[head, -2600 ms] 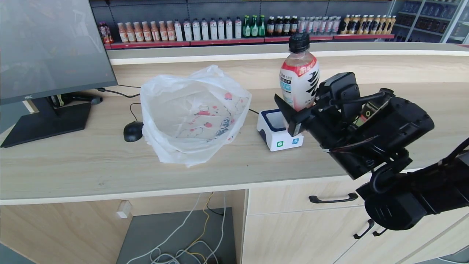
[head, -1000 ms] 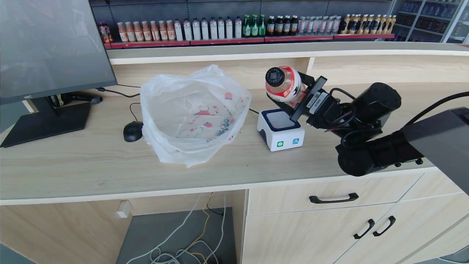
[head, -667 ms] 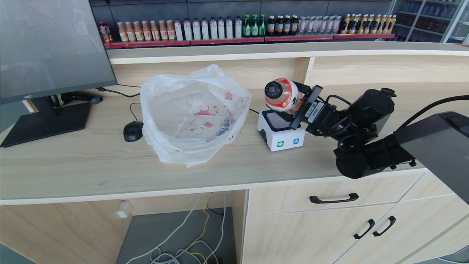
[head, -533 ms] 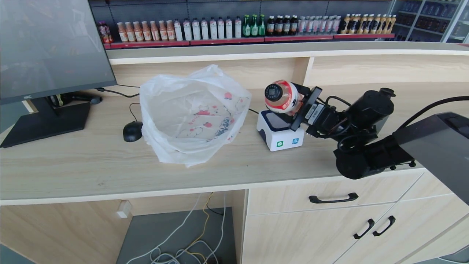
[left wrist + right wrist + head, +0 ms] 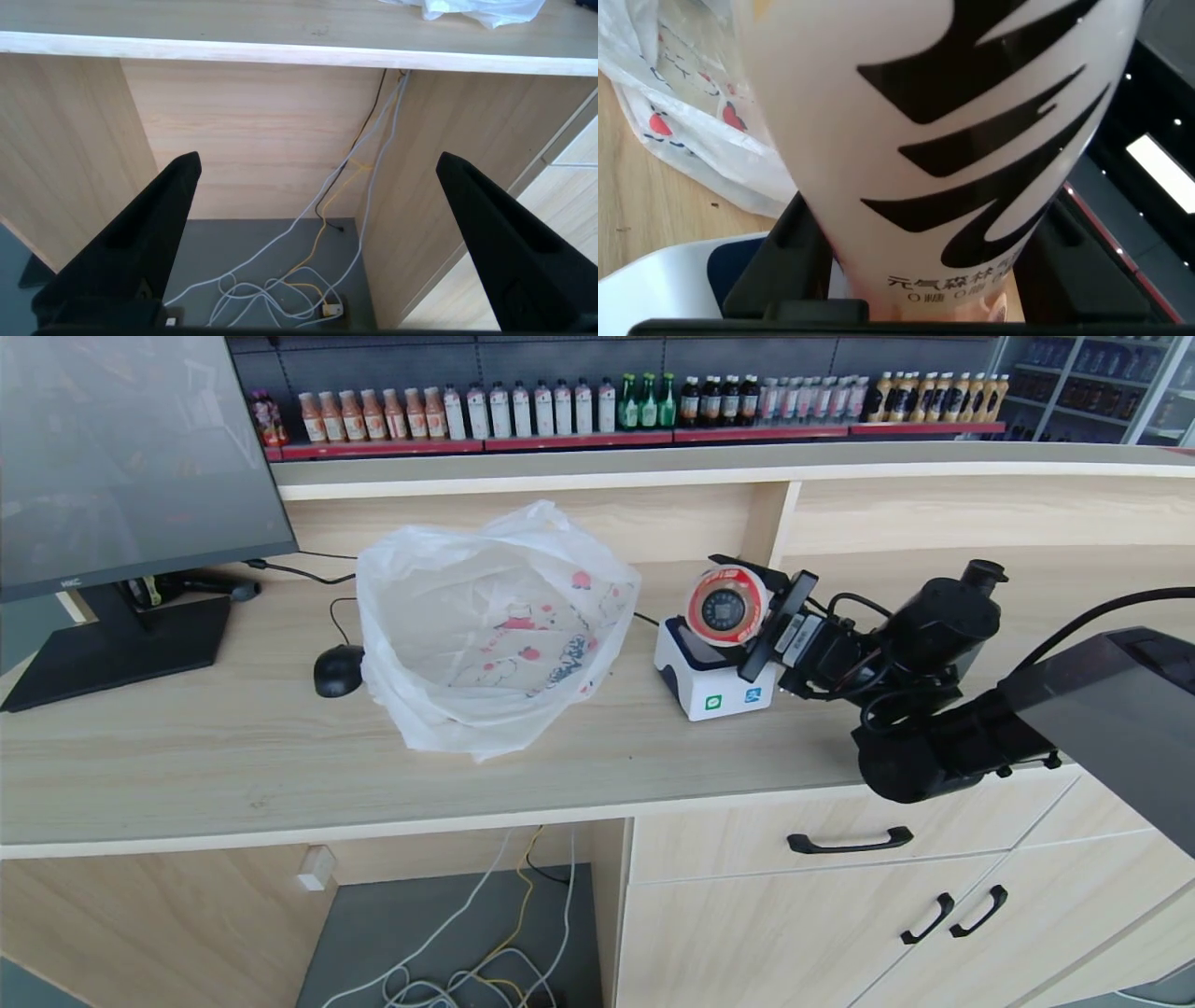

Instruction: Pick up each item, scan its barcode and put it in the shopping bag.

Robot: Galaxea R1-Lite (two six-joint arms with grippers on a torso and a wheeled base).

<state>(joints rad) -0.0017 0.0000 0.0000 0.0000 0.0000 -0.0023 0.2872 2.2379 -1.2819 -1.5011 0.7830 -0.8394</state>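
Right gripper is clamped on the bottle, holding it tipped on its side with the cap facing the head camera; bottle hangs just over the window of the white scanner on the worktop; shopping bag sits open just beside the scanner, on the robot's left of it; left gripper hangs high in front of the worktop's front edge, fingers spread wide.

Monitor, mouse, cables, shelved bottles
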